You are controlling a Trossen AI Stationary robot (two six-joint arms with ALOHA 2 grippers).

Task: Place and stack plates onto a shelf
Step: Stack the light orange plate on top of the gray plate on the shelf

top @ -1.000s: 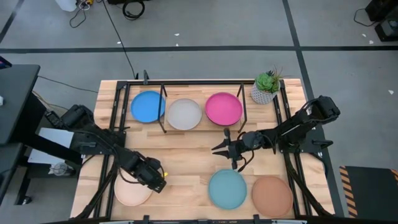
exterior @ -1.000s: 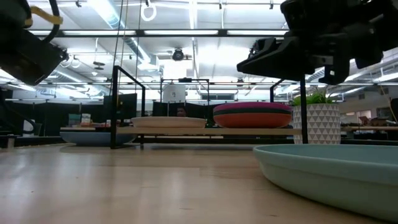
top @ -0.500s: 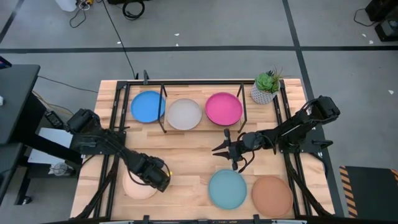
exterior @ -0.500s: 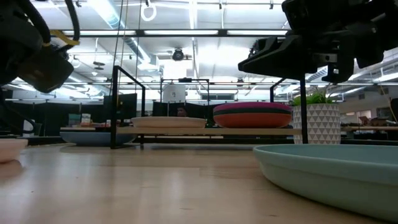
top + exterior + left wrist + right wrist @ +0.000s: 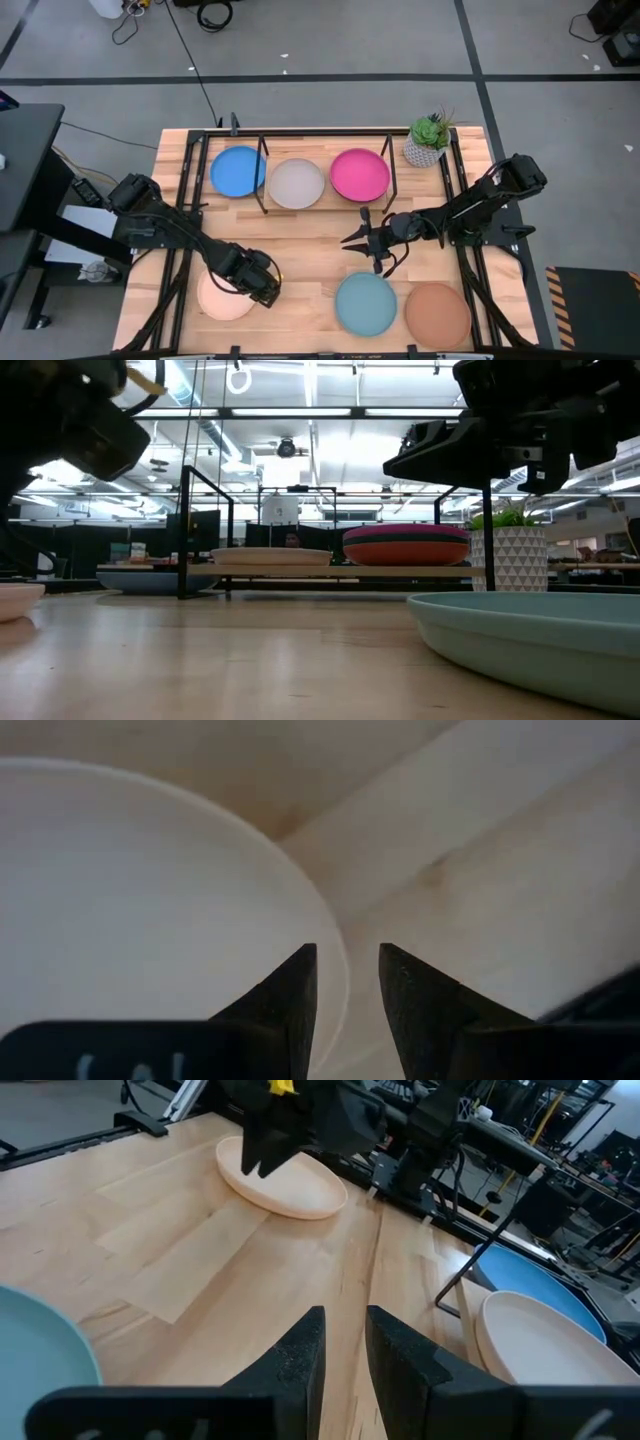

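Note:
A grey plate [image 5: 297,183] and a magenta plate [image 5: 360,174] sit on the shelf [image 5: 262,205], a blue plate on the table to its left. In the low view the magenta plate [image 5: 405,533] tops a stack. A cream plate [image 5: 222,298], a light teal plate [image 5: 366,304] and a terracotta plate [image 5: 437,315] lie flat on the table near its near edge. My left gripper [image 5: 265,290] hangs above the cream plate's right rim [image 5: 335,970], fingers a narrow gap apart, touching nothing. My right gripper [image 5: 347,240] hovers mid-table just beyond the light teal plate, narrowly open and empty.
A potted plant [image 5: 428,143] stands at the shelf's right end. The shelf's black frame [image 5: 392,170] rises above the plates. Bare wood [image 5: 300,250] lies between the two grippers and in front of the shelf.
My left gripper has moved toward the table's right and risen, staying over the cream plate's right rim. The cream plate has shifted a little to the right and now shows at the low view's left edge. The right arm has kept still.

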